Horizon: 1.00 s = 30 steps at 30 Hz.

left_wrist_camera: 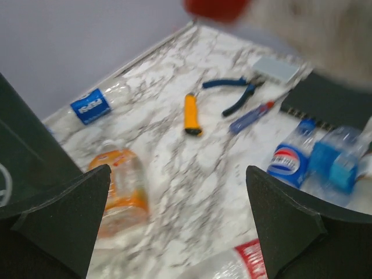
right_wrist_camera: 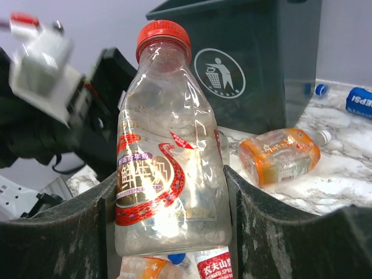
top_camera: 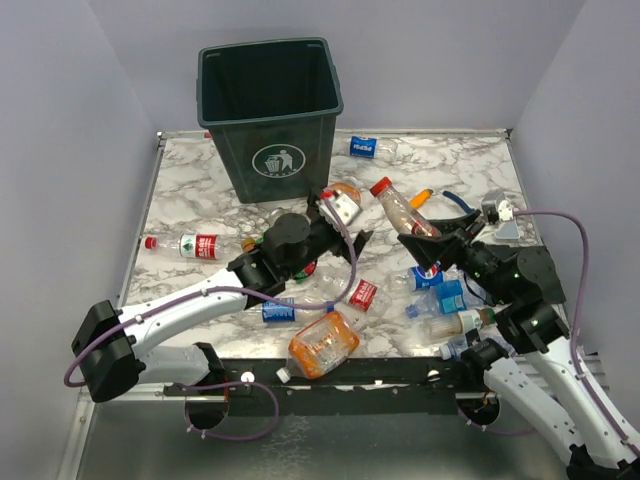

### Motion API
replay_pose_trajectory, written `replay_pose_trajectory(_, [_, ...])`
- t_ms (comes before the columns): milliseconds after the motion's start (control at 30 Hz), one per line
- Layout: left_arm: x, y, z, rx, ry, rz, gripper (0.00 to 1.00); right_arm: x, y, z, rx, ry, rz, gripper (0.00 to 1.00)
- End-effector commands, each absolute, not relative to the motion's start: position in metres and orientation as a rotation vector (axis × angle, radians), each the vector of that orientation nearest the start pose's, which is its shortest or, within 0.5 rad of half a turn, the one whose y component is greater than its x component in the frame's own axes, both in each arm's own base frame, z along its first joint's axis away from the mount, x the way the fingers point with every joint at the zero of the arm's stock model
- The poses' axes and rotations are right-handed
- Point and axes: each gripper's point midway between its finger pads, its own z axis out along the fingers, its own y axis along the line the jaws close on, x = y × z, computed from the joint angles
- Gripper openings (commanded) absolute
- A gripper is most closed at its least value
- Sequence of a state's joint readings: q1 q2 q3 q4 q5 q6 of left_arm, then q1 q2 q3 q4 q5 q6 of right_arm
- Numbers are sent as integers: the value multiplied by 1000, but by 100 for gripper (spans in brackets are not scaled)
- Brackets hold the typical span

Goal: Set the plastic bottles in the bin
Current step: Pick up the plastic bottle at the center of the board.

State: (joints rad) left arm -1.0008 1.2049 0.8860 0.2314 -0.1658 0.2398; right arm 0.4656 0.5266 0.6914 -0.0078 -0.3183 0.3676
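The dark green bin (top_camera: 270, 110) stands at the back of the marble table (top_camera: 190, 190); its front with the white symbol shows in the upper part of the right wrist view (right_wrist_camera: 250, 64). My right gripper (top_camera: 424, 242) (right_wrist_camera: 170, 177) is shut on a clear red-capped bottle (top_camera: 397, 208) (right_wrist_camera: 165, 151), lifted off the table right of the bin. My left gripper (top_camera: 343, 222) (left_wrist_camera: 177, 170) hangs open and empty beside it, over an orange-labelled bottle (left_wrist_camera: 119, 192) (right_wrist_camera: 280, 154). More bottles lie scattered: a red-labelled one (top_camera: 195, 245) at left, a blue-labelled one (top_camera: 365, 148) at the back, Pepsi ones (top_camera: 432, 275) (left_wrist_camera: 290, 160), and an orange one (top_camera: 322, 345) at the front.
A small orange cylinder (top_camera: 422, 198) (left_wrist_camera: 192, 114) and blue-handled pliers (top_camera: 457, 203) (left_wrist_camera: 235, 93) lie right of the bin. A white block (top_camera: 505, 222) sits by the right wall. Grey walls close in three sides of the table.
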Motion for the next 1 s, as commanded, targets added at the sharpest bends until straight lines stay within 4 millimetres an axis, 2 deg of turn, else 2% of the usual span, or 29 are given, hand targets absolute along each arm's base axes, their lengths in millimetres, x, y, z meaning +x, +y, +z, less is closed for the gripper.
replay_pose_trajectory(0, [251,-346,347,360,1453,-1074,99,210,177,351,-269,1349,931,27])
replay_pose_trajectory(100, [256,-325,385,112,1300,-1312,99,209,175,354,-247,1311,947,25])
replay_pose_trajectory(167, [267,-313,393,-8,1243,-1409,99,206,174,358,-238,1274,955,25])
replay_pose_trajectory(233, [272,-314,394,-43,1209,-1553,99,208,176,357,-246,1274,960,25])
replay_pose_trajectory(333, [266,-317,404,-73,1120,-1750,99,209,180,355,-258,1289,975,25])
replay_pose_trajectory(400, [262,-321,408,-65,1084,-1821,99,210,180,354,-252,1294,980,25])
replay_pose_trajectory(667, [247,-328,430,36,1014,-1860,99,213,189,345,-250,1335,1030,25])
replay_pose_trajectory(800, [243,-343,427,83,1040,-1871,99,215,197,342,-263,1347,1075,25])
replay_pose_trajectory(967, [244,-362,417,106,1098,-1909,88,214,205,342,-285,1359,1120,26])
